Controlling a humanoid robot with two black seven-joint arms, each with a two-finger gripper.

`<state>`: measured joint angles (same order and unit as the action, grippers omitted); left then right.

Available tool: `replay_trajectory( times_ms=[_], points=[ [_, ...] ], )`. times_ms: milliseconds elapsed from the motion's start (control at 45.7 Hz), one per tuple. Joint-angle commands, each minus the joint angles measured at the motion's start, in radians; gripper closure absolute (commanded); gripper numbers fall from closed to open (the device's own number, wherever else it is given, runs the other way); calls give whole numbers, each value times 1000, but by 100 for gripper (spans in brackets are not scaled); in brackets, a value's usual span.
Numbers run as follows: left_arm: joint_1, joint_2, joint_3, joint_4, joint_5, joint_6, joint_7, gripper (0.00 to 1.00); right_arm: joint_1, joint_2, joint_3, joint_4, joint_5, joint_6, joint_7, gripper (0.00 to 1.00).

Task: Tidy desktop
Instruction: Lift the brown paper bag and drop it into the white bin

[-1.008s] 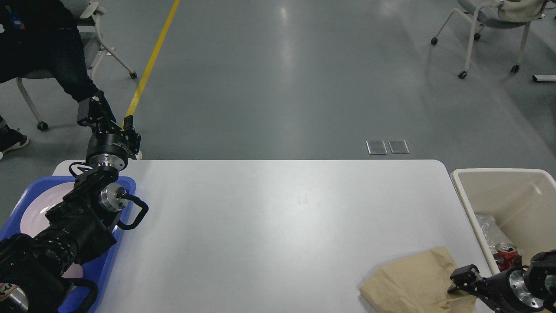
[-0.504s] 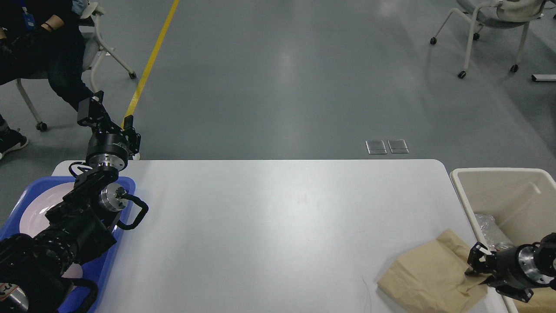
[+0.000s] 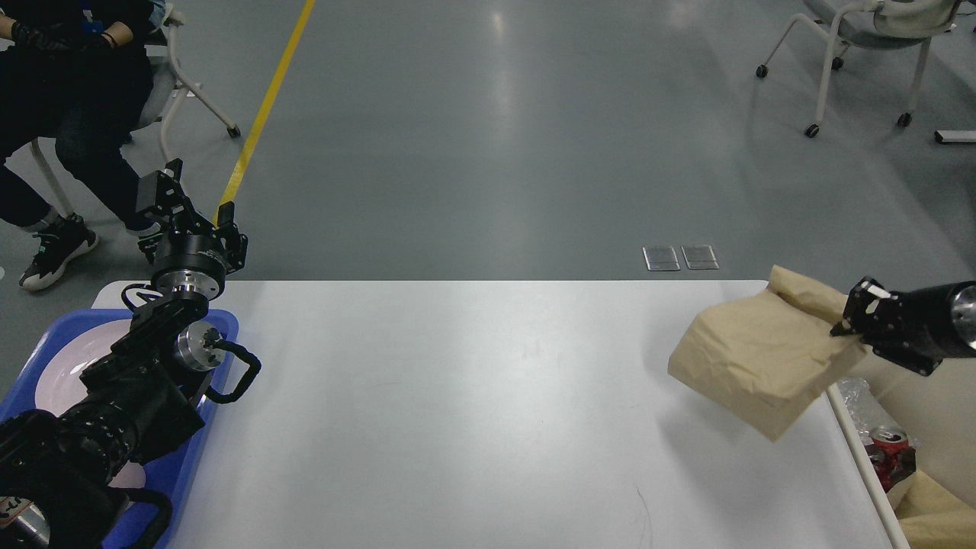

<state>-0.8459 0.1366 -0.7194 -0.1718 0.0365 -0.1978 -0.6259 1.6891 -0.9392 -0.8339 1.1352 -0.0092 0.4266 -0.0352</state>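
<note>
The desktop (image 3: 473,412) is a wide white tabletop with rounded corners. A brown paper bag (image 3: 762,354) hangs in the air above its right edge, held by its crumpled top in my right gripper (image 3: 852,313), which is shut on it. My left gripper (image 3: 191,206) stands high over the table's far left corner, beyond the blue tray (image 3: 46,335). Its two fingers are spread apart with nothing between them.
A pink plate (image 3: 69,366) lies in the blue tray under my left arm. The beige bin (image 3: 926,396) at the right holds a red can (image 3: 888,442), clear plastic and brown paper. A seated person (image 3: 69,91) is at far left; a wheeled chair (image 3: 862,46) at far right.
My right gripper has lifted the paper bag off the table's near right corner and carried it up and away. The left arm has stayed still. The person has shifted their legs.
</note>
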Motion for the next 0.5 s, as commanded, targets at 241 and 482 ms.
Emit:
replay_trajectory(
  times_ms=[241,482],
  points=[
    [-1,0,0,0,-1,0,0,4,250,-89,-7,-150,2,113,0,100],
    [-1,0,0,0,-1,0,0,4,-210,-6,30,-426,72,-110,1,100]
  ],
)
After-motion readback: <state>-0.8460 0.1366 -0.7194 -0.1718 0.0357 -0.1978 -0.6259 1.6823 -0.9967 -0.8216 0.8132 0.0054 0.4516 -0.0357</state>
